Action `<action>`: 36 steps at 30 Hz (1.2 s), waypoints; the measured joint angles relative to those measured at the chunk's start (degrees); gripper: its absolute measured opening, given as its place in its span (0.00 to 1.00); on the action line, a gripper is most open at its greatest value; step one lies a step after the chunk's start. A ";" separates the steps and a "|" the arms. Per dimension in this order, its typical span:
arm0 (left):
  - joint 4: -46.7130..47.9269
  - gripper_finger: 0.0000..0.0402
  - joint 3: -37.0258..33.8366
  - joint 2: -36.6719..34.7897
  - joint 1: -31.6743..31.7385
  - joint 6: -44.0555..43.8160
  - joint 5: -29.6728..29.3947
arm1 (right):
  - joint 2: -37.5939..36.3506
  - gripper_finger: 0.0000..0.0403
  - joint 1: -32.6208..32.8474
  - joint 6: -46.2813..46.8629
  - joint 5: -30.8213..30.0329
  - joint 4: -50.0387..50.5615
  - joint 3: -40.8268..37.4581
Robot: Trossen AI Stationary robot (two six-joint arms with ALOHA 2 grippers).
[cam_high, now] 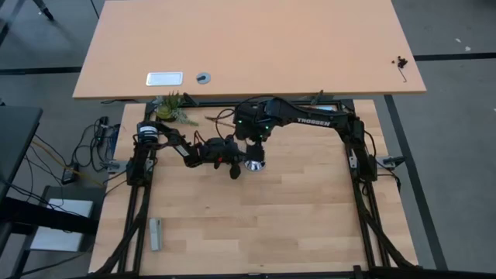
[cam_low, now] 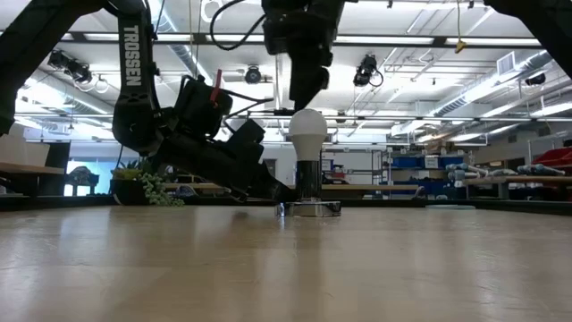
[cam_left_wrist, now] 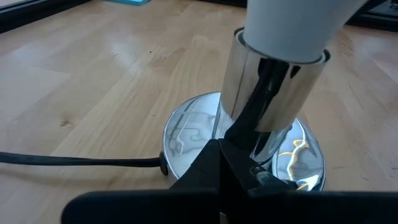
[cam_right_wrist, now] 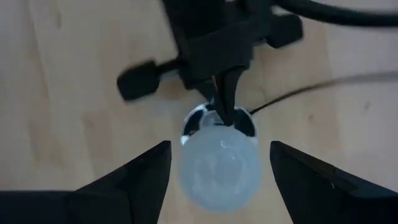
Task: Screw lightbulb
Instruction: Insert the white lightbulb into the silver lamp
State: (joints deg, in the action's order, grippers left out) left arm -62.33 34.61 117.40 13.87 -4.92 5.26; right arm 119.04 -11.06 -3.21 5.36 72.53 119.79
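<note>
Near the middle of the wooden table (cam_high: 294,225), the lightbulb (cam_low: 307,132) stands upright in the shiny socket (cam_low: 308,207), which has a thin black cord (cam_left_wrist: 74,160). The left gripper (cam_left_wrist: 239,158) lies low beside it, with its jaws together, resting against the socket's stem. The right gripper (cam_right_wrist: 217,171) hangs just above the bulb, jaws apart on both sides, not touching it.

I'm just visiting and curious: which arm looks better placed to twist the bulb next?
The right. Its gripper hangs directly above the lightbulb, jaws open either side. The left gripper sits low at the socket.
</note>
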 joint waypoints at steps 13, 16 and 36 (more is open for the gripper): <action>0.07 0.00 0.00 -0.02 0.00 0.06 0.02 | -0.02 0.70 3.90 -33.08 -8.00 0.40 -4.36; 0.09 0.00 0.00 0.00 0.00 0.08 0.00 | -0.20 0.71 4.27 -33.40 -8.51 -0.56 -5.81; 0.20 0.00 0.02 0.00 0.00 0.15 -0.02 | -0.33 0.68 0.91 26.09 -6.80 -3.06 -8.16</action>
State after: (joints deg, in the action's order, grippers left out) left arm -62.13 34.63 117.40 13.87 -4.78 5.23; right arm 118.72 -10.15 22.89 -1.44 69.47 111.63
